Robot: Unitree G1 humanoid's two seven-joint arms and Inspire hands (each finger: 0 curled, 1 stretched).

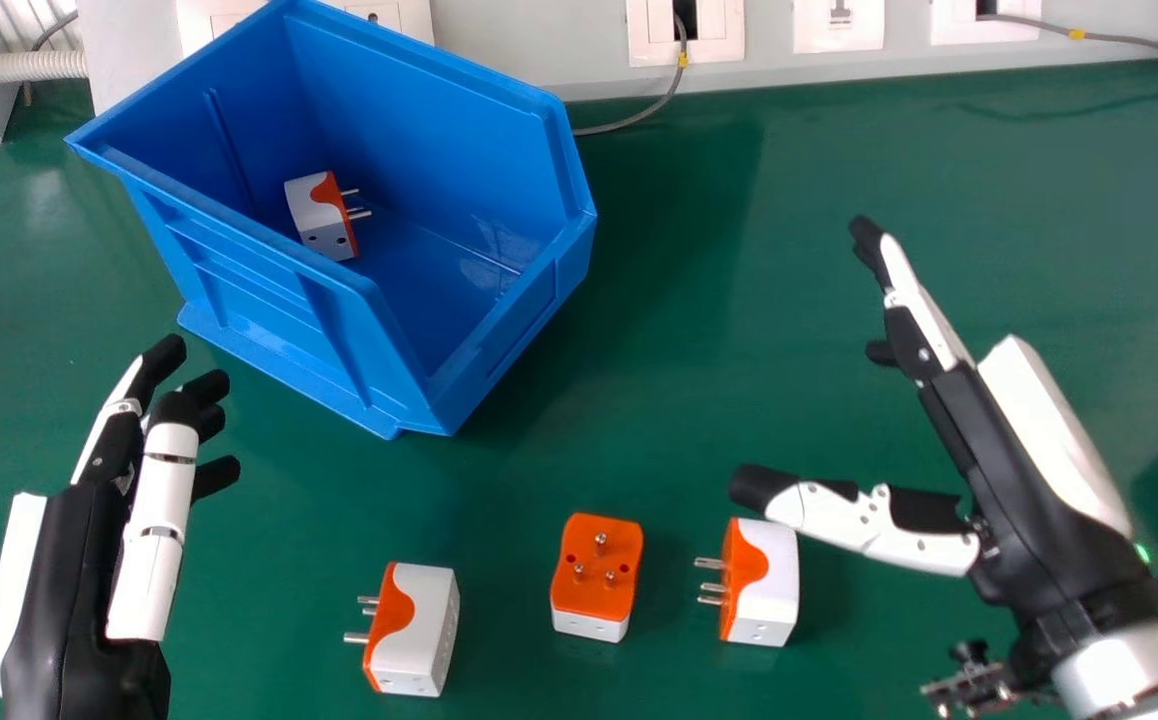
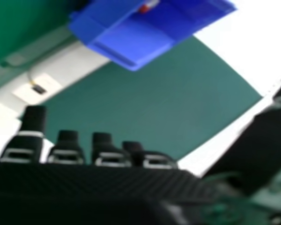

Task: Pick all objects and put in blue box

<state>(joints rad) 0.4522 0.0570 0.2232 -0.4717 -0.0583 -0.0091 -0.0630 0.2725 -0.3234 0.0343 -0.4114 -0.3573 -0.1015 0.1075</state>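
So my left hand (image 1: 69, 590) was by the blue box's (image 1: 279, 310) near left side, my right hand (image 1: 1014, 510) off to its right, fingers on both loose, gripping nothing. One plug adapter (image 1: 324, 215) sat inside the box; the left adapter (image 1: 424, 630), middle adapter (image 1: 599, 565) and right adapter (image 1: 769, 585) lay on my side of it.

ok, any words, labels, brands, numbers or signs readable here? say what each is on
No readable text.
Blue box, adapters: nothing legible.
Yellow cable tags: too small to tell if printed.
Wall plate: small grey mark, too small to read.
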